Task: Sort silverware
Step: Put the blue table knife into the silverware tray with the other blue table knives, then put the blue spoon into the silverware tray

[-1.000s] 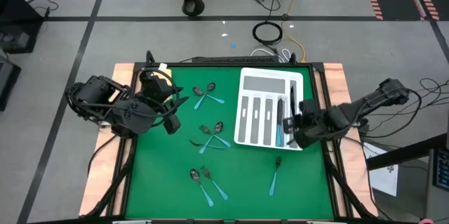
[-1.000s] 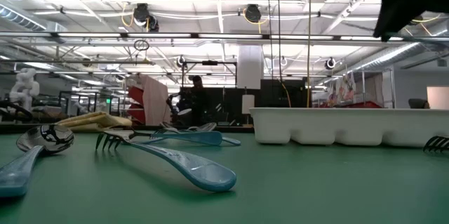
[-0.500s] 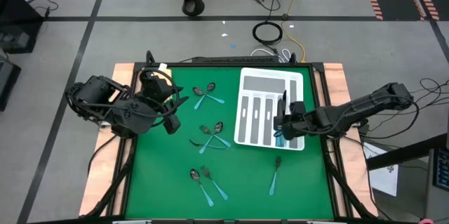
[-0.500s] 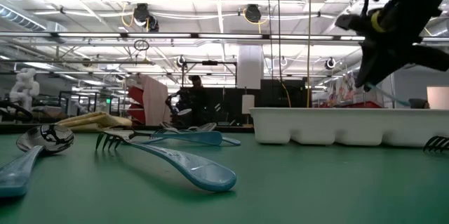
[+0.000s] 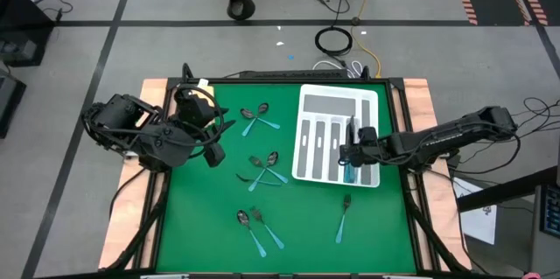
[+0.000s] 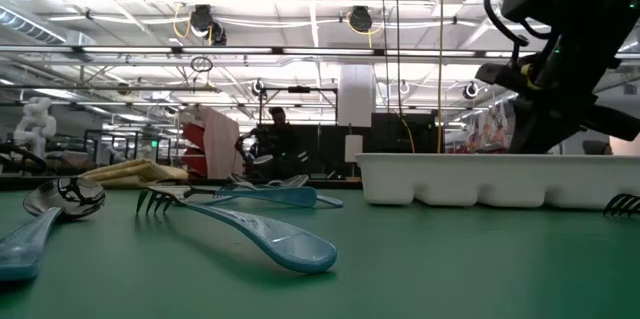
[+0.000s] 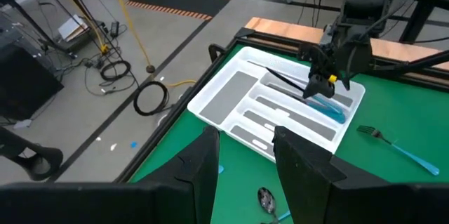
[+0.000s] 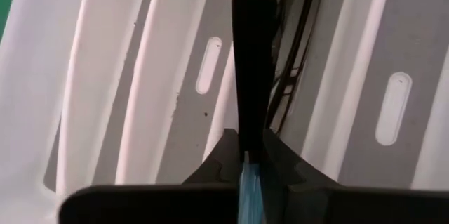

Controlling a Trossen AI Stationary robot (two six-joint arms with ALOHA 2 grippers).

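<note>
My right gripper [image 5: 352, 153] is over the white organiser tray [image 5: 308, 106], shut on a knife with a dark blade [image 8: 251, 55] and a teal handle [image 8: 247, 182]. The blade points toward the table's far edge, along the tray's slots. Another teal handle [image 5: 348, 174] lies in a slot under it. My left gripper [image 7: 245, 175] is open and empty at the table's left side [image 5: 213, 143]. Loose forks and spoons lie on the green mat: two spoons [image 5: 256, 118] at the far middle, a cluster [image 5: 262, 169], a pair [image 5: 259, 228] and one fork [image 5: 343, 218]. My right gripper pinches the knife between its two fingers where the dark blade meets the teal handle [image 8: 247, 158]. The fingers come from above, slanting in from the table's right side. The knife lies along the tray's slots; whether it touches the tray I cannot tell.
The tray stands at the mat's far right, its wall showing in the low view [image 6: 490, 181]. A fork [image 6: 240, 227] and a spoon [image 6: 50, 221] lie close to the low camera. Wooden table borders [image 5: 418, 104] flank the mat. A folded yellow cloth [image 6: 135, 171] lies far left.
My right gripper has gone toward the table's left edge and down, from the tray's right rim to above its slots, carrying the knife with it. It has stayed shut on the knife.
</note>
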